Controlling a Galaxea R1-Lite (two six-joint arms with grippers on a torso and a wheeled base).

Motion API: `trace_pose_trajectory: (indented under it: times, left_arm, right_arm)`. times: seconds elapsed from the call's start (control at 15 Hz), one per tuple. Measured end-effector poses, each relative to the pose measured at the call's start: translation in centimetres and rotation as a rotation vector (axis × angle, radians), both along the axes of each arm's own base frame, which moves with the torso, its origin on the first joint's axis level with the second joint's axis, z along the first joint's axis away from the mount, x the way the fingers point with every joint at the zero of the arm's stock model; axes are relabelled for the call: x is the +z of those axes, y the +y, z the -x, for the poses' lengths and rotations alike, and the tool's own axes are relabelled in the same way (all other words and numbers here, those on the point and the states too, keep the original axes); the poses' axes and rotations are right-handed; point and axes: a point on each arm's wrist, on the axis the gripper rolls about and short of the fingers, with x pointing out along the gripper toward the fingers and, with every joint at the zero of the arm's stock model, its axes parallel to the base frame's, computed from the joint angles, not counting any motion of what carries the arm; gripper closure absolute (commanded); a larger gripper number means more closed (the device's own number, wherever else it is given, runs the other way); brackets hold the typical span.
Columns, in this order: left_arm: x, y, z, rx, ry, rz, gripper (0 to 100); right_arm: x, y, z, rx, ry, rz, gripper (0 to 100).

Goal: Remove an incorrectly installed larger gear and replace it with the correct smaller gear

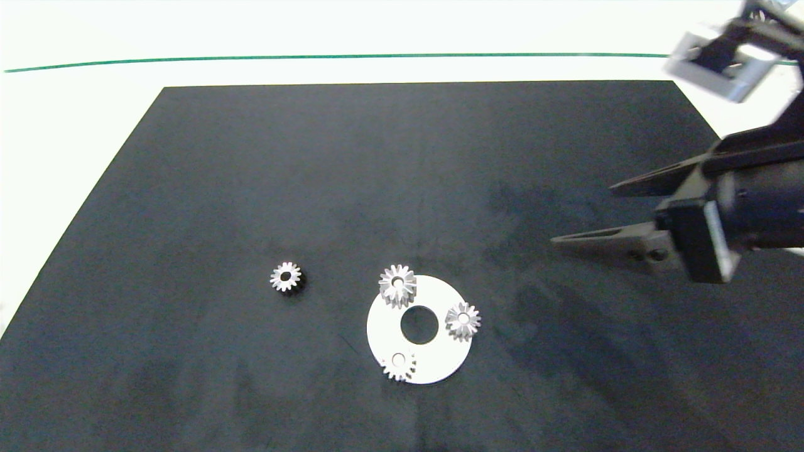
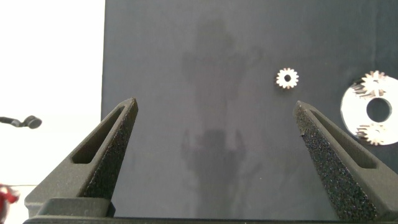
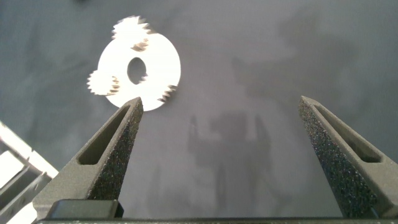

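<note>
Larger gear (image 1: 397, 285): sat on white disc (image 1: 440, 367), far-left rim. Two other gears (image 1: 463, 321) on same disc. Smaller gear (image 1: 286, 277): lay alone on black mat (image 1: 251, 176), left of disc, apart from it.
R gripper (image 1: 581, 213): above mat, well right of disc, fingers spread wide, empty; larger gear well apart.
L gripper (image 2: 214, 115): off head view, fingers wide, empty, smaller gear beyond fingertips.

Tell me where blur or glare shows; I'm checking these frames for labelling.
Head view: the right end effector is motion-blurred, the grey bracket above it is smeared, and the table beyond the mat is washed out. Right wrist view: the disc and its gears are motion-blurred. Left wrist view: crisp.
</note>
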Motion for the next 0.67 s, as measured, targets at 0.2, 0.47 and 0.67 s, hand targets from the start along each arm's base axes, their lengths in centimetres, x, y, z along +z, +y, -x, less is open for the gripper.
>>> trace_pose_trajectory:
  times: [0.2, 0.47, 0.67]
  left_arm:
    - [0.1, 0.0, 0.3, 0.008, -0.003, 0.0, 0]
    - [0.1, 0.0, 0.5, 0.008, -0.006, -0.001, 0]
    - [0.1, 0.0, 0.5, 0.008, -0.007, 0.0, 0]
  right_arm:
    - [-1.7, 6.8, -2.0, 0.104, 0.04, 0.123, 0]
    - [-4.5, 11.9, -3.5, 0.153, 0.088, 0.297, 0]
    - [-5.8, 14.1, -4.7, 0.162, 0.087, 0.339, 0]
